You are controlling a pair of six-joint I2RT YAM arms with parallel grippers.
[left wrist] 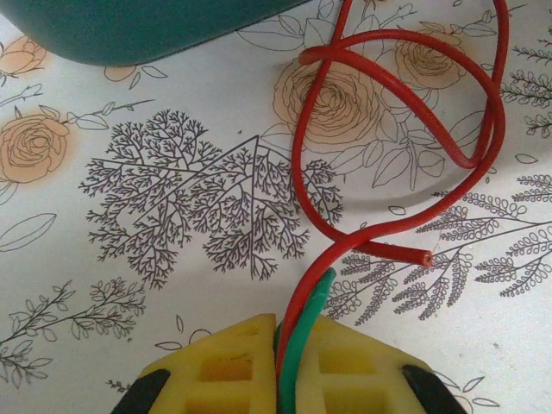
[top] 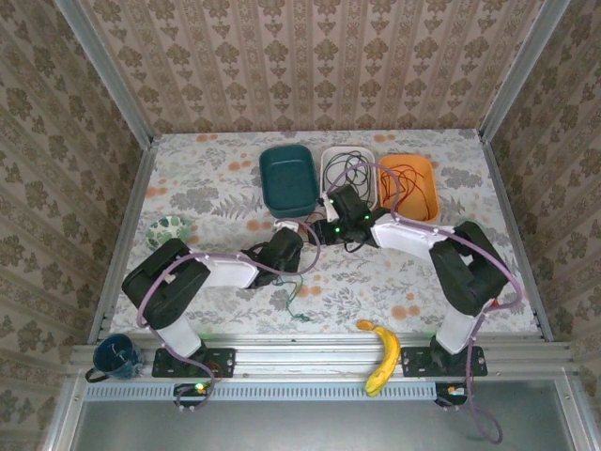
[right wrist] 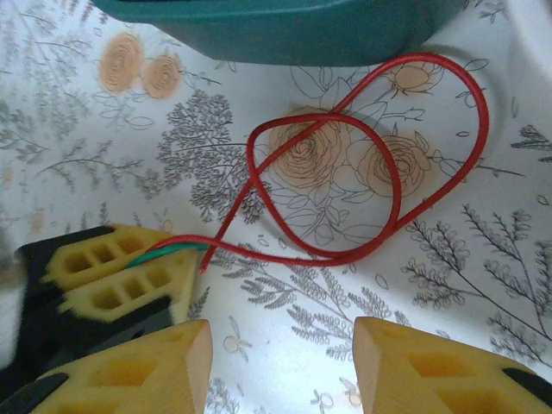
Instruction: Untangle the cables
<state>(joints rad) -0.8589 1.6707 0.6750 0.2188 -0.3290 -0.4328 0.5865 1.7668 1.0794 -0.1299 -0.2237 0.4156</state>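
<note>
Pinching looped red cable [left wrist: 397, 251] and green cable [left wrist: 309, 335], left tool [left wrist: 278, 349] clamps — right tool [right wrist: 282, 362] gapes.

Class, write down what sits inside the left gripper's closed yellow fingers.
A red cable and a green cable are pinched side by side in the left gripper. The pads cover how far back they run.

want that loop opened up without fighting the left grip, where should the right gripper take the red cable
Probably the red cable at the low arc of its loop, from straight above with the open right gripper, jaws across the strand. That stretch lies flat on the table, away from the crossing, the teal bin and the left gripper clamping it.
</note>
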